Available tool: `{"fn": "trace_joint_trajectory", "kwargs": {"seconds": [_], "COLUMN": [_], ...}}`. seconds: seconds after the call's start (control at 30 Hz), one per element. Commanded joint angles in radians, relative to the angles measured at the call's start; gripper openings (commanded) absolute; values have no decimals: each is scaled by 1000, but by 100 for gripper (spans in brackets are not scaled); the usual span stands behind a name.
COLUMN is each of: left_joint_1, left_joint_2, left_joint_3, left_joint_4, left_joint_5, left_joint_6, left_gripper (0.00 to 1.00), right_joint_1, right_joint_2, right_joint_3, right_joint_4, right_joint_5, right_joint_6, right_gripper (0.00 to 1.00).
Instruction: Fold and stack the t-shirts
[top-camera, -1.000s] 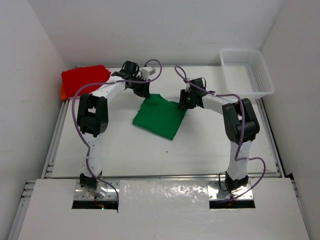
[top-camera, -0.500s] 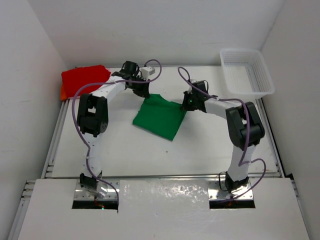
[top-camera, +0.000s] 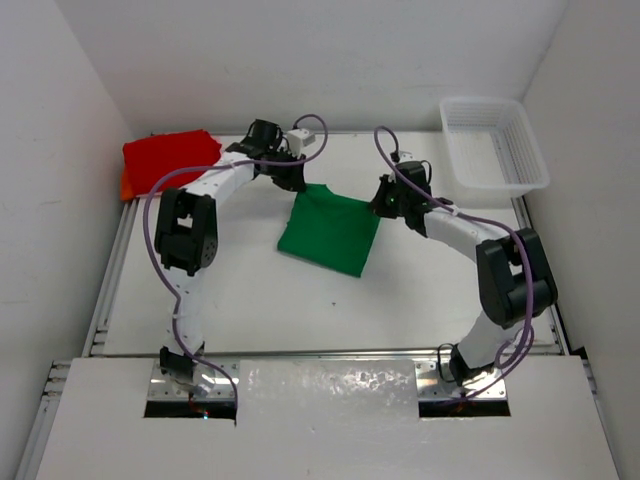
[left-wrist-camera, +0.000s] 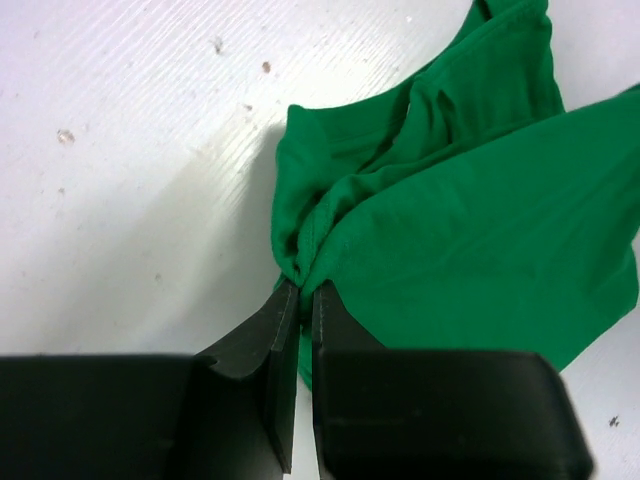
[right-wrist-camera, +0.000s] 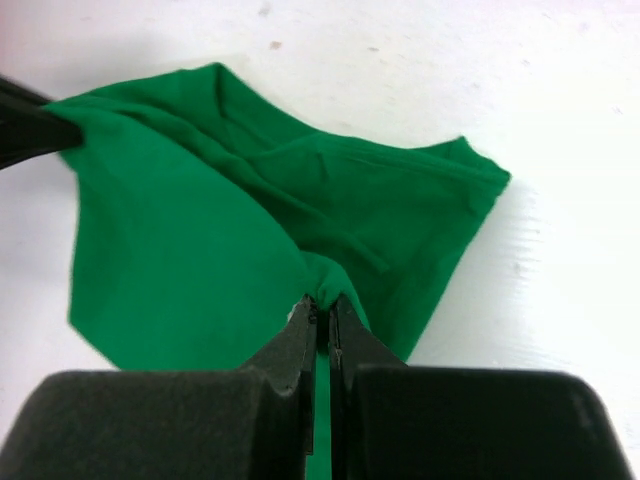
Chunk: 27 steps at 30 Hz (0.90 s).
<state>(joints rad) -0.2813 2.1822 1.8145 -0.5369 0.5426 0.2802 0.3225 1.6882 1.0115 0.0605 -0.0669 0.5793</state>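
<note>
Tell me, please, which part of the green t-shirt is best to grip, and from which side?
Its two far corners, one per tool, coming from above the far edge. The green t-shirt hangs limp from its raised far edge, so only edges give cloth to pinch; at those corners it bunches into thick folds. The left tool and right tool are shut there now.

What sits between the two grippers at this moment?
The green t-shirt: its far edge runs from the left gripper to the right gripper, each shut on the cloth. The top view shows it.
</note>
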Motion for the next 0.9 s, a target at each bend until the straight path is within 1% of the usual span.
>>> {"fn": "trace_joint_trajectory", "kwargs": {"seconds": [0.0,0.17,0.2,0.27,0.33,0.37,0.4,0.43,0.47,0.5,0.53,0.57,0.6,0.63,0.67,0.73,0.8,0.83,0.87], "left_joint_1": [-19,-19,-19,-19,-19,-19,-19,-19,-19,-19,-18,-16,-13,-4,1,13,22,22,24], "left_joint_2": [-13,60,70,100,123,148,159,184,197,208,221,226,225,212,199,154,123,96,81], "left_joint_3": [54,54,55,58,72,80,95,104,120,155,172,205,216,223,215,195,163,154,137], "left_joint_4": [75,147,172,195,215,219,222,227,226,213,207,200,189,186,189,204,203,196,178], "left_joint_5": [2,-76,-102,-125,-156,-171,-185,-213,-227,-257,-273,-289,-306,-305,-303,-296,-274,-268,-256], "left_joint_6": [-27,-45,-49,-59,-67,-73,-75,-85,-87,-95,-101,-108,-130,-139,-150,-177,-194,-196,-200], "left_gripper": [0,2,4,13,18,26,29,35,38,39,44,46,46,48,49,54,55,56,56], "right_joint_1": [-31,-92,-95,-97,-100,-100,-102,-102,-102,-102,-102,-103,-102,-102,-102,-100,-102,-100,-100], "right_joint_2": [31,125,139,184,215,246,261,274,306,321,338,361,367,367,352,323,279,265,240], "right_joint_3": [-2,45,56,99,140,154,170,199,216,261,291,317,364,383,392,403,410,412,414], "right_joint_4": [35,79,73,52,12,-7,-23,-46,-57,-114,-149,-181,-242,-264,-280,-315,-350,-364,-395], "right_joint_5": [65,85,90,101,113,137,148,165,176,186,202,234,246,260,291,326,384,394,395], "right_joint_6": [36,2,-7,-30,-55,-62,-78,-90,-113,-127,-137,-162,-168,-179,-188,-187,-196,-200,-206], "right_gripper": [0,0,0,0,0,6,8,10,12,15,19,29,33,38,45,48,52,56,57]}}
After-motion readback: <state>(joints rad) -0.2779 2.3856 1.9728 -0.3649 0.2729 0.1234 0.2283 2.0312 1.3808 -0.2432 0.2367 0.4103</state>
